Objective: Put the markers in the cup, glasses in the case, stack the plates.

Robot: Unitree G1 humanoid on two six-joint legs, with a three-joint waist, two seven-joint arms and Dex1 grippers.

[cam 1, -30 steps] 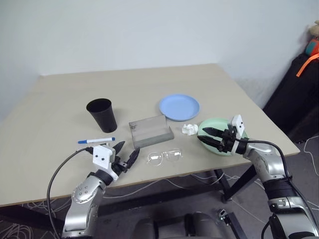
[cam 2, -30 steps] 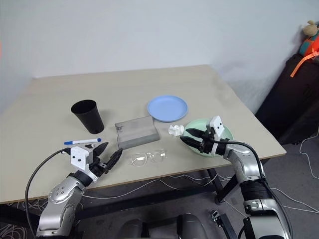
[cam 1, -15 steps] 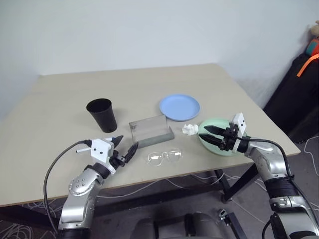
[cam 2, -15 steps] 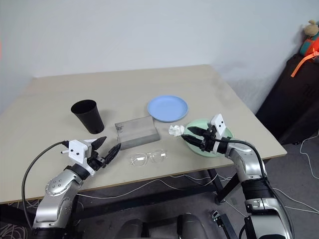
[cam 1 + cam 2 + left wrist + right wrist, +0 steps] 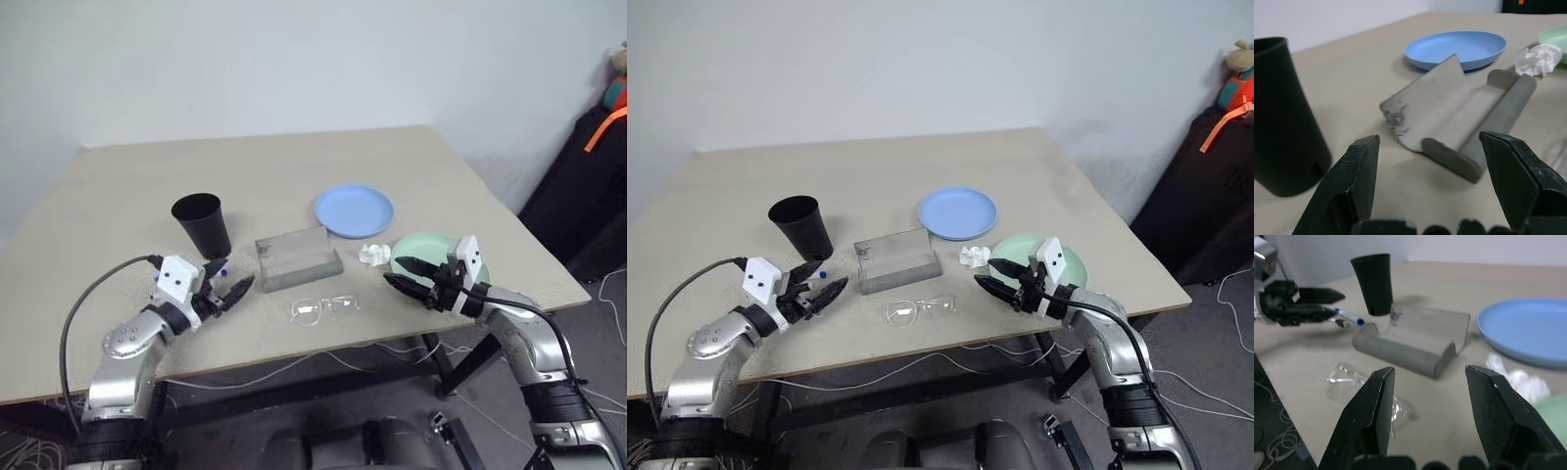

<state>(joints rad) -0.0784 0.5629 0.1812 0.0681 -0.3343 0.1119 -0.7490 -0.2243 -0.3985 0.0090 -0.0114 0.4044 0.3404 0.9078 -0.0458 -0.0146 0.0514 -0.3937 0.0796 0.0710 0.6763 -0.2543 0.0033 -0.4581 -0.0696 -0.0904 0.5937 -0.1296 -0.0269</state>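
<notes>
The left gripper (image 5: pixel 227 287) has moved left toward the cup (image 5: pixel 202 223) since the earlier frame and now hangs over a marker (image 5: pixel 819 277), jaws apart, empty. The right gripper (image 5: pixel 409 279), jaws apart and empty, has drawn back over the green plate (image 5: pixel 431 247). The case (image 5: pixel 298 257) lies open between cup and blue plate (image 5: pixel 354 211); the glasses (image 5: pixel 324 307) lie in front of it.

You are working in what looks like a bare test room or lab corner, not a home. The plain beige laminate table (image 5: pixel 294 166) stands on a black metal frame against an undecorated pale wall (image 5: pixel 294 59). Loose white cables (image 5: pixel 950 362) trail over the grey carpeted floor (image 5: pixel 1225 323) under it. At the right edge, dark bags or luggage with an orange strap (image 5: pixel 602 127) are piled against the wall.
</notes>
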